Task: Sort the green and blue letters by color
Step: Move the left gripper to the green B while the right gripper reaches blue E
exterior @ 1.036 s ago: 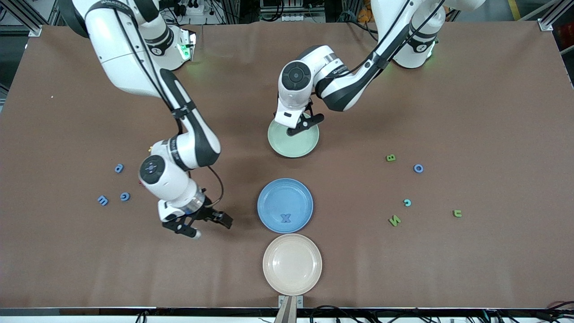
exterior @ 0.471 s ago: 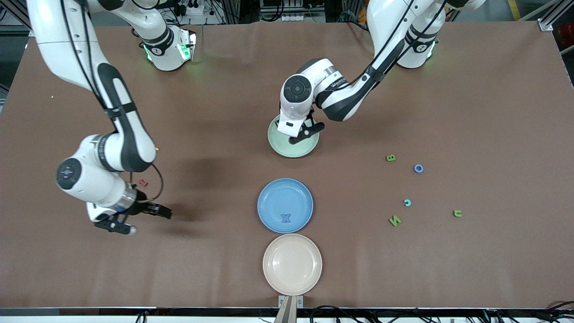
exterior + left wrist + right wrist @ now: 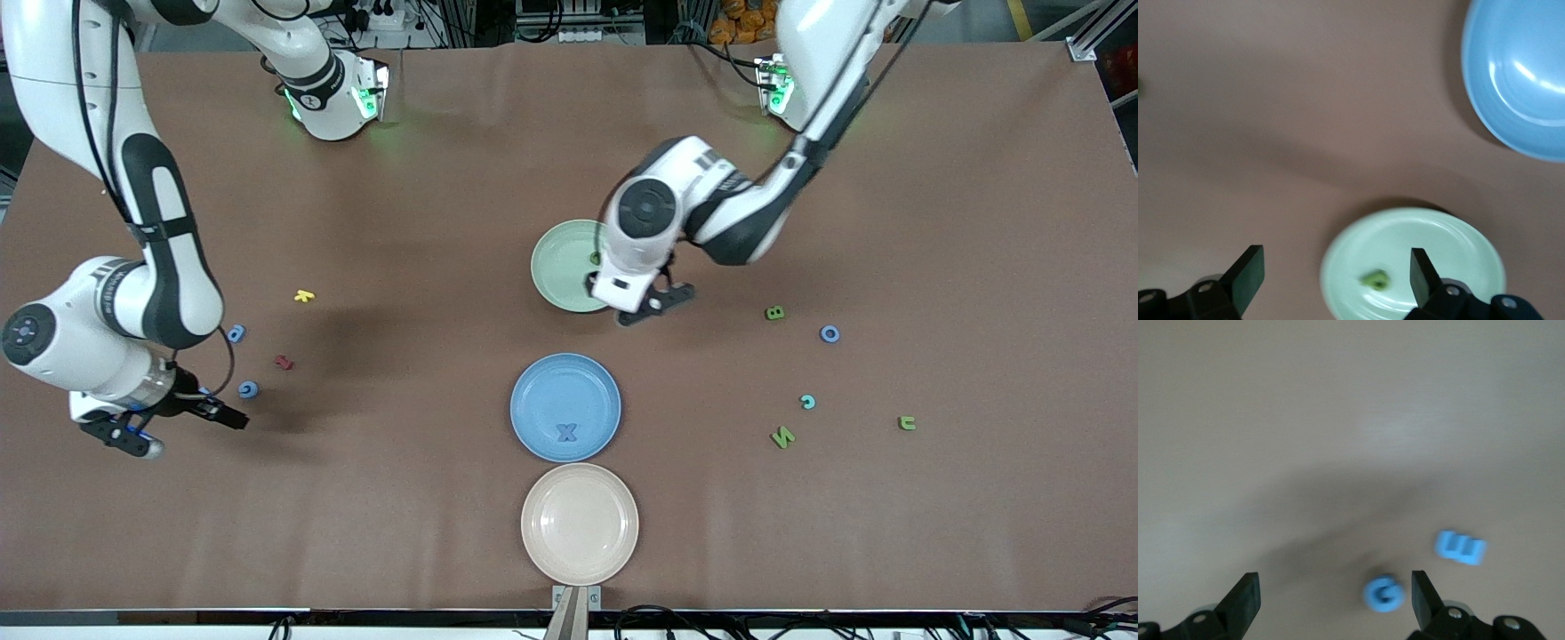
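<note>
Two sorted: blue X [image 3: 566, 433] on blue plate [image 3: 533, 391], green letter [image 3: 1375, 280] on green plate [image 3: 556, 267]; others loose around both plates; left gripper [image 3: 642, 302], right gripper [image 3: 164, 425] both spread, empty.

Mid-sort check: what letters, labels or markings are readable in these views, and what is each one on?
"X": blue X, lying in the blue plate.
"B": green B, on the table.
"N": green N, on the table.
"O": blue O, on the table.
Too small to read: green piece in the green plate, yellow piece, red piece, left arm's print.
</note>
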You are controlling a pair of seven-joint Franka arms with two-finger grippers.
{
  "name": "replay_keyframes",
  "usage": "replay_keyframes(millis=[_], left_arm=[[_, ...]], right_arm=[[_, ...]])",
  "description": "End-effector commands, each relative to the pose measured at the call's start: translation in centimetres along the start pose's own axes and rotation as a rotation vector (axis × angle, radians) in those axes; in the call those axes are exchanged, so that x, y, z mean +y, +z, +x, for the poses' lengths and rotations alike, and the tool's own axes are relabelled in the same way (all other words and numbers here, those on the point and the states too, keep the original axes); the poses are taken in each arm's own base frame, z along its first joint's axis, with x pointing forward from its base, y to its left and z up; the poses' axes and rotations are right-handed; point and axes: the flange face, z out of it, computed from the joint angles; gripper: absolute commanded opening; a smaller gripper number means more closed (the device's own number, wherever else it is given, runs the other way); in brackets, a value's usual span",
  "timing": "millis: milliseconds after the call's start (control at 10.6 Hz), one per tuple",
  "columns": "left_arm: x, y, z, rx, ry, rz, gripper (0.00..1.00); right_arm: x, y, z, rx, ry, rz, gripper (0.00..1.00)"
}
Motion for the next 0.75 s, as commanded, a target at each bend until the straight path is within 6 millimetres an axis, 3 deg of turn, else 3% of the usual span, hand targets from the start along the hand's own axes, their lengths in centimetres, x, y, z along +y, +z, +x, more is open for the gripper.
replay_keyframes(millis=[0,94,283,377,471,659], left_arm=[[-8.0,-3.1,6.1,-0.003,0.094,0.054,0.76],[-10.2,-2.8,7.6,-0.001,0.094,0.066,0.76],[-14.6,-2.1,9.8,0.039,0.101,0.068,0.77],[-18.0,-1.3,11.0,0.071,0.128,0.038,0.79],[-21.1,0.0,11.2,0.114,0.153,0.01,0.81],[-22.8,3.0,10.1,0.143,0.158,-0.02,0.8]], right_arm=[[7.0,0.3,-0.8,-0.031,0.124,-0.063,1.0],[7.7,0.7,-0.9,-0.036,0.193,-0.073,1.0],[7.2,1.2,-1.0,-0.032,0.323,-0.08,1.0],[7.1,1.9,-1.1,-0.032,0.367,-0.084,1.0],[7.1,2.4,-1.1,-0.034,0.38,-0.087,1.0],[7.6,3.7,-1.0,-0.018,0.386,-0.093,1.0]])
